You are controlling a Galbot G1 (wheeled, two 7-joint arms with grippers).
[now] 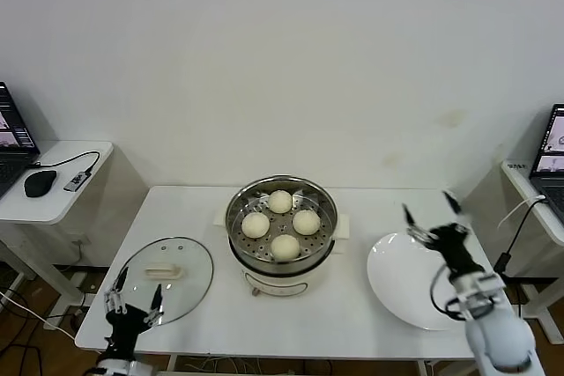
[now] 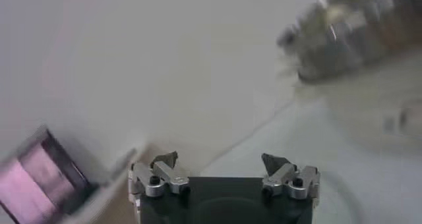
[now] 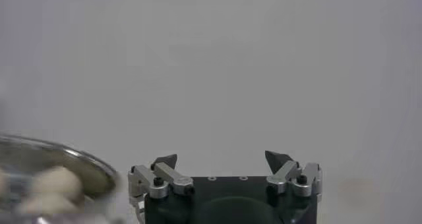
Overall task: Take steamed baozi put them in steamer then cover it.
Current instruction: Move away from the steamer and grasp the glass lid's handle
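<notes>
On the white table (image 1: pixel 352 323), the steamer (image 1: pixel 280 222) is sitting at the middle atop its cream-white pot base (image 1: pixel 275 283), and all four steamed baozi (image 1: pixel 280 202) are lying inside the shiny basket, spaced in a ring on the perforated floor and not touching one another. Nothing is covering the basket: the cover (image 1: pixel 169 277) is lying flat on the table to the robot's left of the steamer, well apart from it, with its cream-white bar handle (image 1: pixel 162 272) facing up. The left gripper (image 1: pixel 132 304) is hovering at the near left corner of the table, just at the near edge of the cover, with its jaws standing wide apart and holding nothing; its wrist view is showing the same spread fingers (image 2: pixel 163 161) with bare space between them. The right gripper (image 1: pixel 430 209) is hanging over the far side of the white plate (image 1: pixel 397 292), which is sitting bare to the right of the steamer; its jaws are likewise spread wide and gripping nothing, and its wrist view is catching the steamer's rim (image 3: pixel 72 163) off to one side.
</notes>
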